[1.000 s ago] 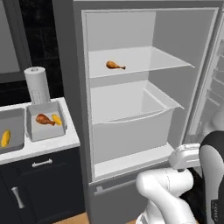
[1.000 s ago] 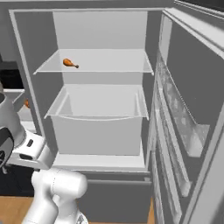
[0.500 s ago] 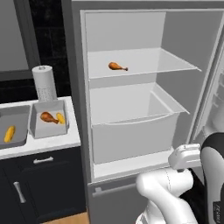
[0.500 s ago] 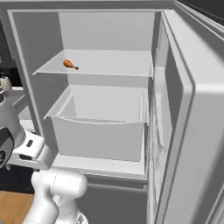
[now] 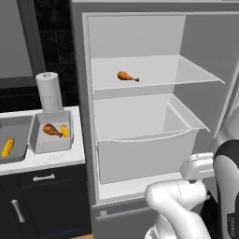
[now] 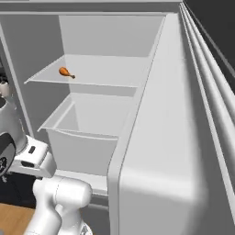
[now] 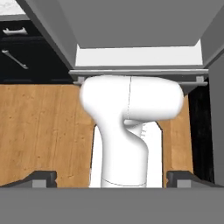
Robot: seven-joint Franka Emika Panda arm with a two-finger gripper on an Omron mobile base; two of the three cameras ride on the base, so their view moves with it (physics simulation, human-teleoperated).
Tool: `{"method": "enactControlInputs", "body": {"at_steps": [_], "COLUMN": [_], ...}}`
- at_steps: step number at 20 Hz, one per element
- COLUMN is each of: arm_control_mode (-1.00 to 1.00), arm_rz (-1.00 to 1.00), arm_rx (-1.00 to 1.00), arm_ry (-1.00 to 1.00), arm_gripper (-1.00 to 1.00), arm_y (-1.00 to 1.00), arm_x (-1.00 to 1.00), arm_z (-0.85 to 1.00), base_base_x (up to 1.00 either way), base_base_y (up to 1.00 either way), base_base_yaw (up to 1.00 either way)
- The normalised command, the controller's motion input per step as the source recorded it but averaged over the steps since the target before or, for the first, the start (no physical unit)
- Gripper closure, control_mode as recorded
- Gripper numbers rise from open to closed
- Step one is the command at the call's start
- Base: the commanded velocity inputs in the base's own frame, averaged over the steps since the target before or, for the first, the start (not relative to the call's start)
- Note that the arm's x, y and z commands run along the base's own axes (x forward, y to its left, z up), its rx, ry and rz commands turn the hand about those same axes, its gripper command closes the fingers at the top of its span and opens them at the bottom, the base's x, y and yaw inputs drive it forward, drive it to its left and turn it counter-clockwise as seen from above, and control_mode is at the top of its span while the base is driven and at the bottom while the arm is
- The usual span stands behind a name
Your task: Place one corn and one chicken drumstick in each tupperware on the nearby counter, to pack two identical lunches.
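One chicken drumstick [image 5: 127, 76] on fridge shelf [image 5: 158, 73], claw [image 7: 112, 178] low

An open grey fridge [image 5: 154, 116] stood beside the kitchen counter, with a glass shelf [image 5: 154, 72] above a clear drawer [image 5: 144, 149]. Its door [image 6: 183, 137] swung right. Dark cabinets [image 5: 42, 200] sat left, over a wooden floor [image 7: 43, 131].

We see flat, even rendered light with no glare, and the fridge interior [image 5: 140, 84] reads pale grey with only soft shading under its shelf [image 5: 154, 72]. Edges look slightly soft in both base views; the dark cabinets [image 5: 42, 205] at near left lose detail.
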Motion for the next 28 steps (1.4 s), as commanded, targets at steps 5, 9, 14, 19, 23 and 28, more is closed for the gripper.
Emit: {"method": "enactControlInputs", "body": {"at_steps": [5,9,14,19,23,28], "arm_control_mode": [1.0,1.0,1.0,1.0,-1.0,-1.0], "arm_rz": [0.0,0.0,0.0,0.0,0.01,0.12], "arm_rx": [0.0,0.0,0.0,0.0,0.0,-0.13], "arm_ry": [0.0,0.0,0.0,0.0,-0.04,-0.41], "arm_gripper": [-1.0,-1.0,-1.0,-1.0,-1.0,-1.0], "arm_y": [0.0,0.0,0.0,0.0,0.0,0.03], "arm_x": [0.0,0.0,0.0,0.0,-0.05,-0.31], "arm_z": [0.0,0.0,0.0,0.0,0.04,0.53], "base_base_x": [0.57,0.64,0.26,0.29,0.0,0.0], "base_base_y": [-0.32,-0.06,0.0,0.02,0.0,0.0], "base_base_yaw": [0.0,0.0,0.0,0.0,0.0,0.0]}}
